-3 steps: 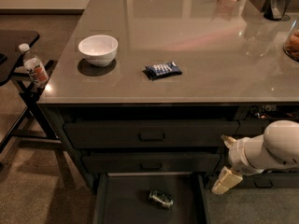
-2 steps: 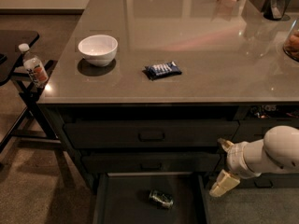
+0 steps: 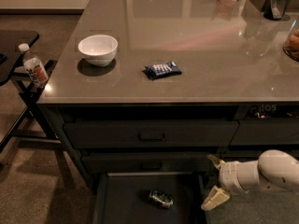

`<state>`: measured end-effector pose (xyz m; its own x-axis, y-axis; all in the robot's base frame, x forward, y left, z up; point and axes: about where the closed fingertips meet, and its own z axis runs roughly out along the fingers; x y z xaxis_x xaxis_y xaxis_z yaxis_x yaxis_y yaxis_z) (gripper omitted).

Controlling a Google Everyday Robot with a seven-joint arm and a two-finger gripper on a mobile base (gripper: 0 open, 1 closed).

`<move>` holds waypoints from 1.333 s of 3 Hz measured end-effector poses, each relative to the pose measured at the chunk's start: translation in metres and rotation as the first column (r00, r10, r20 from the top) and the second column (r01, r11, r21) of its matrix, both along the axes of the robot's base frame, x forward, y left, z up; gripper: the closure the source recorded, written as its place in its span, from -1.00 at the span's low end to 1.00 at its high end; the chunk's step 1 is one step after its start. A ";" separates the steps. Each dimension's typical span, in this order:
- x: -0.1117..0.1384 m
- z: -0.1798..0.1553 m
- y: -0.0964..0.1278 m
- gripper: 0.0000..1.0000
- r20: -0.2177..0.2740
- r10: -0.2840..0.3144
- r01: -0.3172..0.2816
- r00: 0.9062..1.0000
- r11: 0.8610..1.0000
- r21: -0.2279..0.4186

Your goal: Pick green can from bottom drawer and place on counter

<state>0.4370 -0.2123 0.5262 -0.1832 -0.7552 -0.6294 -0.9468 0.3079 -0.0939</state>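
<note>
The green can (image 3: 161, 198) lies on its side in the open bottom drawer (image 3: 121, 204), near the middle of its dark floor. My gripper (image 3: 212, 181) hangs at the drawer's right edge, to the right of the can and apart from it. Its two pale fingers (image 3: 214, 199) are spread wide and hold nothing. The white arm comes in from the lower right. The glossy grey-brown counter (image 3: 196, 50) spans the top of the view above the two handled drawers.
On the counter are a white bowl (image 3: 97, 49) at the left and a blue snack packet (image 3: 162, 70) near the front middle. Dark objects stand at the far right back. A clear bottle with an orange label (image 3: 34, 66) stands on a black side table at the left.
The arm and gripper have dropped lower and shifted slightly left toward the drawer's right edge. The can and the counter items have not moved.
</note>
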 end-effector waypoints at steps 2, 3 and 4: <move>0.006 -0.086 0.023 -1.00 -0.046 0.023 -0.022 0.999 0.999 0.026; 0.006 -0.086 0.023 -1.00 -0.046 0.023 -0.022 0.999 0.999 0.026; 0.011 -0.105 0.034 -1.00 -0.046 0.033 -0.030 0.998 0.998 0.056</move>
<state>0.4481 -0.1781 0.4208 -0.1901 -0.7253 -0.6617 -0.9591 0.2811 -0.0325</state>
